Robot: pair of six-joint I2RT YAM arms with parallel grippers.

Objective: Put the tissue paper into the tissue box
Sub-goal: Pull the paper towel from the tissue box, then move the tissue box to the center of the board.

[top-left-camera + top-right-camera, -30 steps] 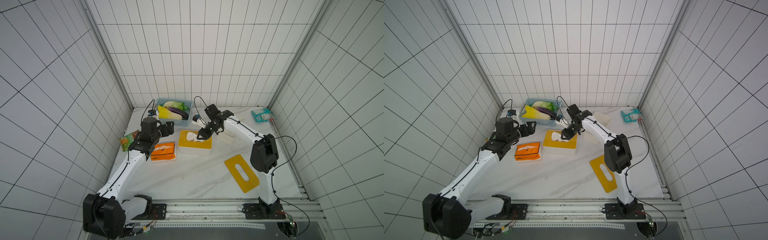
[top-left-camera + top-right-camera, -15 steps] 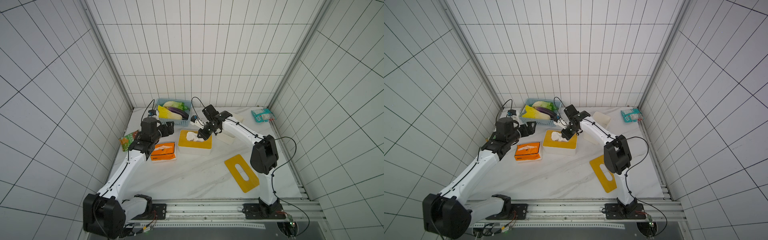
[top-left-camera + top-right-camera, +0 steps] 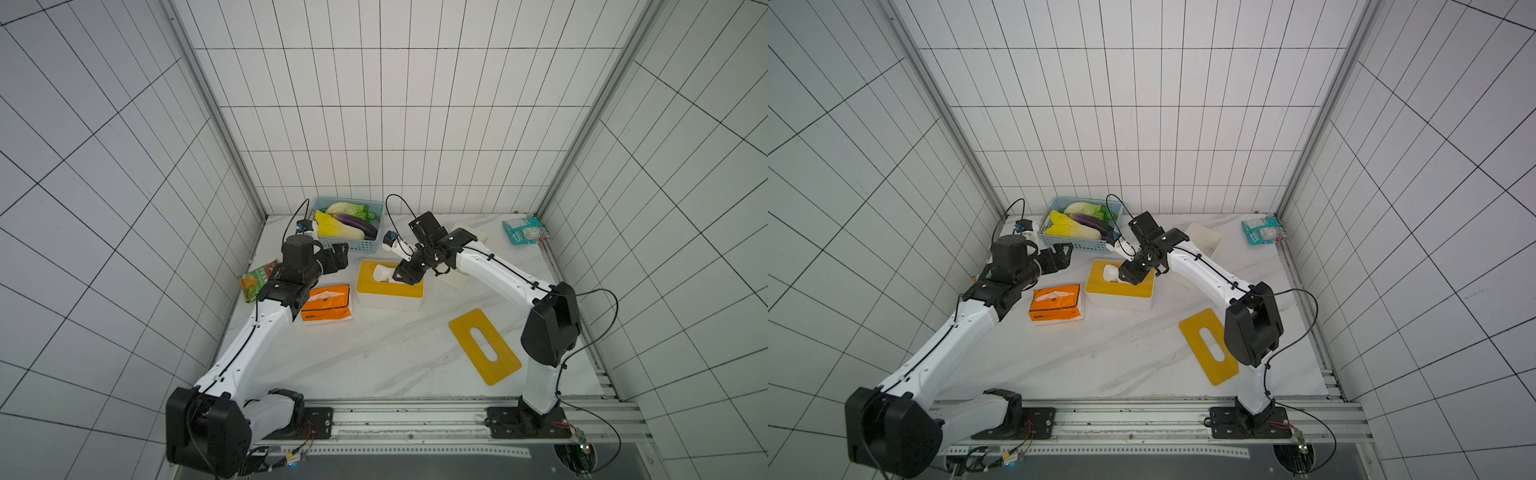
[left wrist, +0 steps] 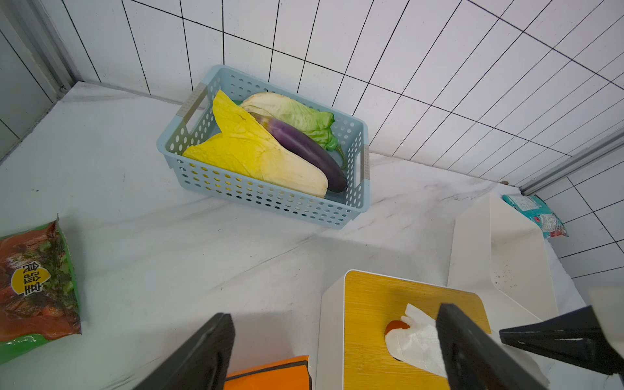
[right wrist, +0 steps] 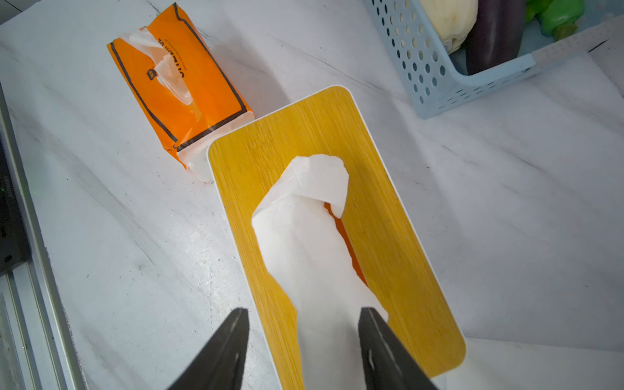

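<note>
The tissue box (image 3: 374,291) is white with a yellow wooden lid and stands mid-table in both top views (image 3: 1133,293). A white sheet of tissue paper (image 5: 304,236) sticks out of its slot and lies along the lid; orange shows in the slot beneath it. My right gripper (image 5: 304,310) is open just above the lid, its jaws either side of the sheet's near end (image 3: 382,273). An orange tissue pack (image 3: 326,302) lies left of the box. My left gripper (image 4: 334,314) (image 3: 338,259) is wide open and empty, hovering between pack and basket.
A blue basket (image 3: 347,245) of vegetables stands against the back wall. A second white box (image 3: 473,235) without a lid sits behind the right arm. A loose yellow slotted lid (image 3: 484,347) lies front right. A green snack bag (image 3: 255,280) lies far left, a teal packet (image 3: 525,230) back right.
My right gripper shut over the tissue on the lid and has now opened again, sitting slightly higher. The left arm has not moved.
</note>
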